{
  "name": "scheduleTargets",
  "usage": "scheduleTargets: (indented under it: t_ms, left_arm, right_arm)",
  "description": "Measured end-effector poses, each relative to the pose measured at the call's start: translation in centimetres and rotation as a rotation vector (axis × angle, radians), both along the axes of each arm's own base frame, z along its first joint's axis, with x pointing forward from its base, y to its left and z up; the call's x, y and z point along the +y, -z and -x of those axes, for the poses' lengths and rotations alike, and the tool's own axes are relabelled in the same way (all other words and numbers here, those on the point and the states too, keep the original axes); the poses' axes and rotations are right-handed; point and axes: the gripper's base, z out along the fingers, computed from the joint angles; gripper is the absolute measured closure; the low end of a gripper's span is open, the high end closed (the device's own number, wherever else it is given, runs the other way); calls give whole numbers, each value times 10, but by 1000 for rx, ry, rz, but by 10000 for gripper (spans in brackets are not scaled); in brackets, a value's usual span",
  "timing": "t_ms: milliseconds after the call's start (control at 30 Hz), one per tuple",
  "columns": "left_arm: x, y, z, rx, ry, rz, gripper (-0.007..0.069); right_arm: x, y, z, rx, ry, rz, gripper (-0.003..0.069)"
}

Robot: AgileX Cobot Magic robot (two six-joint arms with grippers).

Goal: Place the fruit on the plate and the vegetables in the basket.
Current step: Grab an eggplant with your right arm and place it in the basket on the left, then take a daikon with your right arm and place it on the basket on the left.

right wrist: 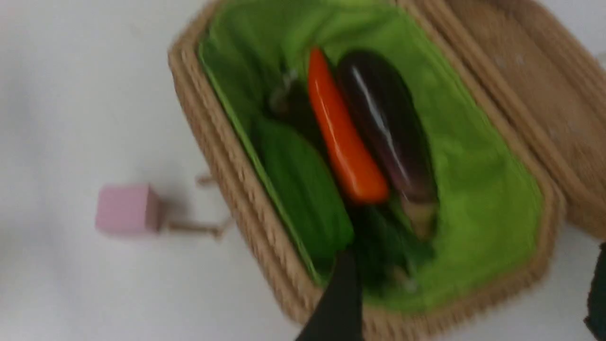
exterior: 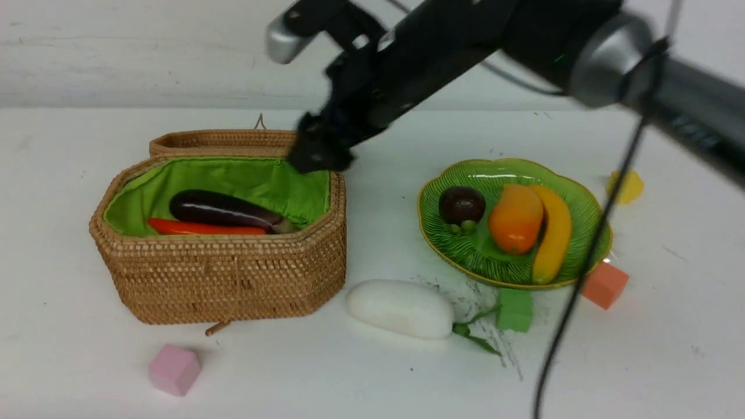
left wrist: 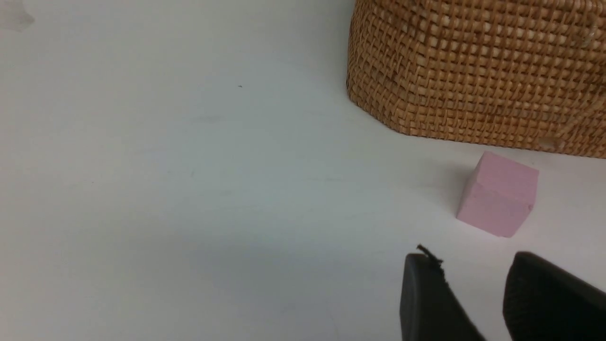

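A: Start with the big things. Where does everything stand?

B: The octagonal woven tan rattan basket [exterior: 221, 273] with its green cloth lining sits open on the white surface [exterior: 87, 372], its lid tipped back. Inside lie the dark purple eggplant [exterior: 224, 209], the slim red pepper [exterior: 204, 227] and, seen from the right wrist, the ridged green gourd [right wrist: 303, 189]. To the right, well apart, the scalloped green glass plate [exterior: 465, 265] holds the long yellow banana [exterior: 553, 233], the oval orange mango [exterior: 515, 218] and the small round dark purple mangosteen [exterior: 461, 205].

A: So what is left?

B: The fat white radish [exterior: 400, 307] with green leaves lies on the surface between basket and plate, near the front.

A: And the arms?

B: The right end effector [exterior: 319, 152] hovers over the basket's back right rim, fingers spread wide with nothing between them. The left end effector [left wrist: 478, 293] hangs low near a pink foam cube [left wrist: 499, 194], partly open and empty.

A: Which step, then?

B: I judge the gourd delivery done. Next, the radish: a wide, centred grasp across its smooth, rounded body, which may slip.
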Motion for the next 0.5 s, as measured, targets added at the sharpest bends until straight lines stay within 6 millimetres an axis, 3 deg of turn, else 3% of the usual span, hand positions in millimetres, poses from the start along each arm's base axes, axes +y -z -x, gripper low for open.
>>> scheduleTargets:
  t_ms: [67, 167, 367, 433, 467, 500]
  left_arm:
    - [0, 0, 0, 0, 0, 0, 384]
    - [0, 0, 0, 0, 0, 0, 384]
    - [0, 0, 0, 0, 0, 0, 384]
    - [0, 0, 0, 0, 0, 0, 384]
    - [0, 0, 0, 0, 0, 0, 384]
    - [0, 0, 0, 0, 0, 0, 384]
  right_arm:
    - [-18, -2, 5, 31, 15, 104, 29]
    - [-26, 22, 5, 79, -22, 211, 41]
    - [-24, 112, 10, 266, -147, 375, 53]
    - [-25, 129, 11, 306, -156, 399, 55]
    - [-26, 153, 12, 357, -163, 427, 62]
    - [-26, 158, 12, 369, -163, 434, 65]
